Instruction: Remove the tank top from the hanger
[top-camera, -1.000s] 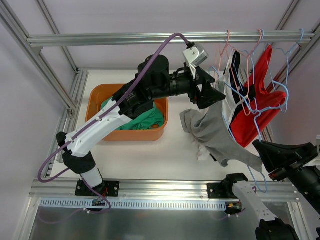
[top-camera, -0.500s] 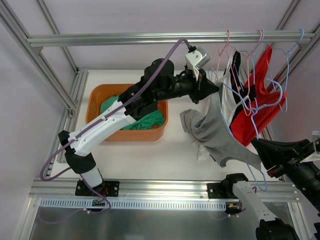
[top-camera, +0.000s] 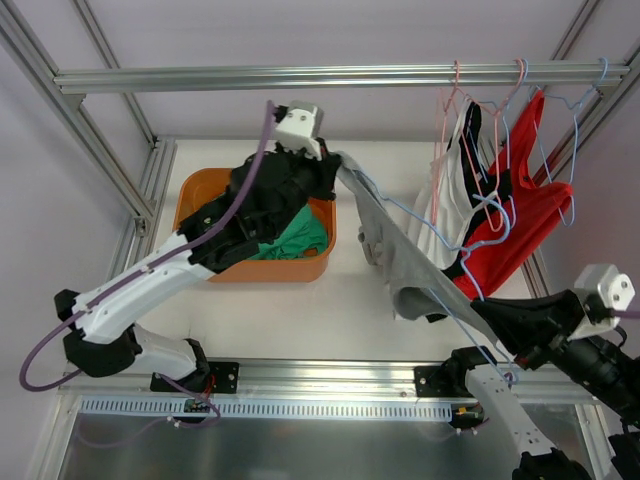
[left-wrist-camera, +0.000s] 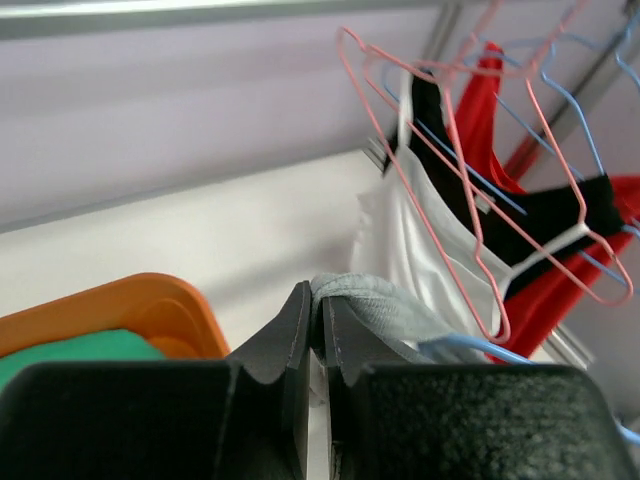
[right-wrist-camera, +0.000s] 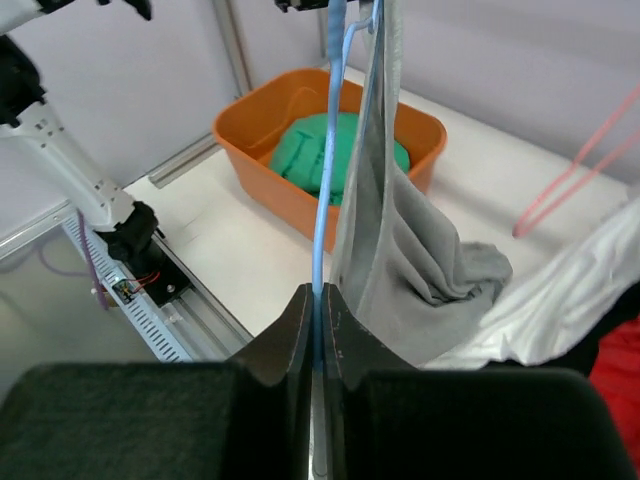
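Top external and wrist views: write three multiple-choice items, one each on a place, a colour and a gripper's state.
1. The green garment lies: A in the orange bin; B on the floor; C hung up.
2. The hanger wire in the right gripper is: A pink; B blue; C white.
3. The left gripper is: A open; B shut on nothing; C shut on the grey tank top.
Key: A, it fills the bin; B, blue wire runs between the shut jaws; C, grey cloth is pinched in its jaws.
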